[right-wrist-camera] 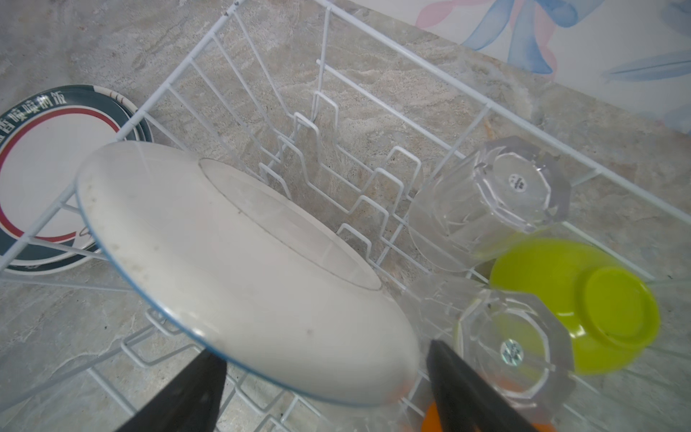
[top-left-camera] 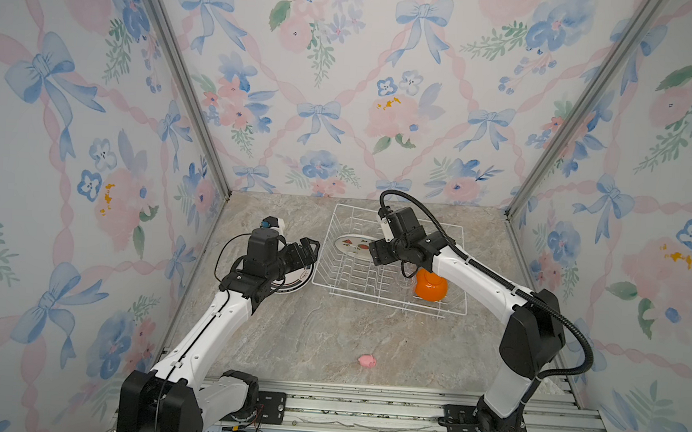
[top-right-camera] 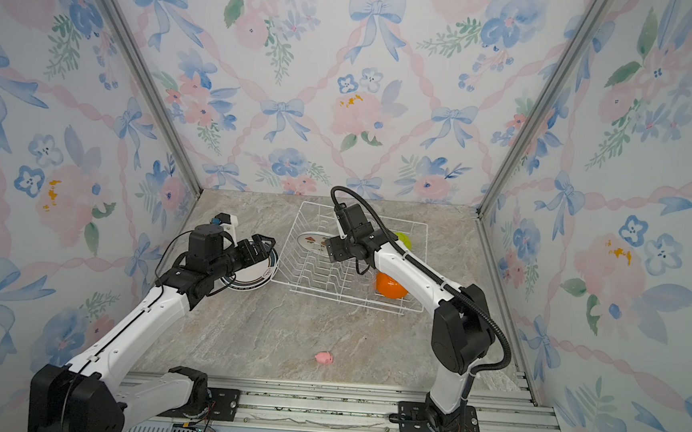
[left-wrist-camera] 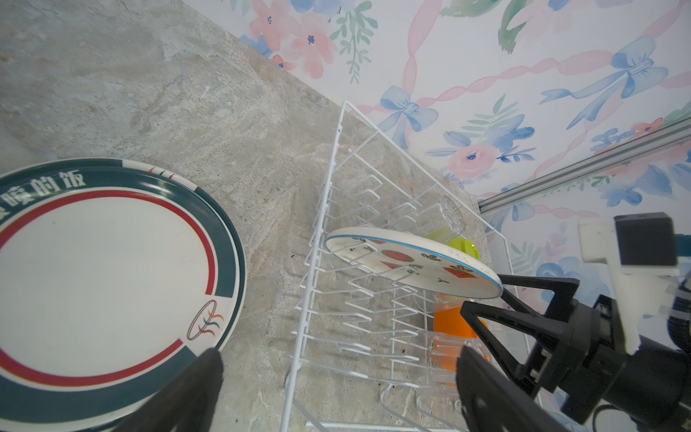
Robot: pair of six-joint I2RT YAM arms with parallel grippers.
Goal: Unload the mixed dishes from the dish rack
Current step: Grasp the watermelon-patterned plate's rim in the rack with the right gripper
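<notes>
The dish rack (top-left-camera: 348,273), a white wire basket with rows of upright prongs, stands at the far right-centre of the marbled stone-pattern bench (top-left-camera: 327,341). A round fruit-print plate (left-wrist-camera: 411,262) leans tilted on the prongs in its left part. The right gripper (right-wrist-camera: 323,353) has its fingers spread to either side of this plate's rim.

Two clear faceted glasses (right-wrist-camera: 486,202) (right-wrist-camera: 512,344) lie inverted just to the right of the plate, crowding the fingers. Beyond them are an upturned lime-green bowl (right-wrist-camera: 583,299) and an orange bowl (top-left-camera: 431,285).

The left gripper (left-wrist-camera: 338,353), fingers spread and empty, hovers over a green-and-red banded plate (left-wrist-camera: 104,280) lying flat beside the rack's left wall. A pink toy (top-left-camera: 366,360) lies near the front.
</notes>
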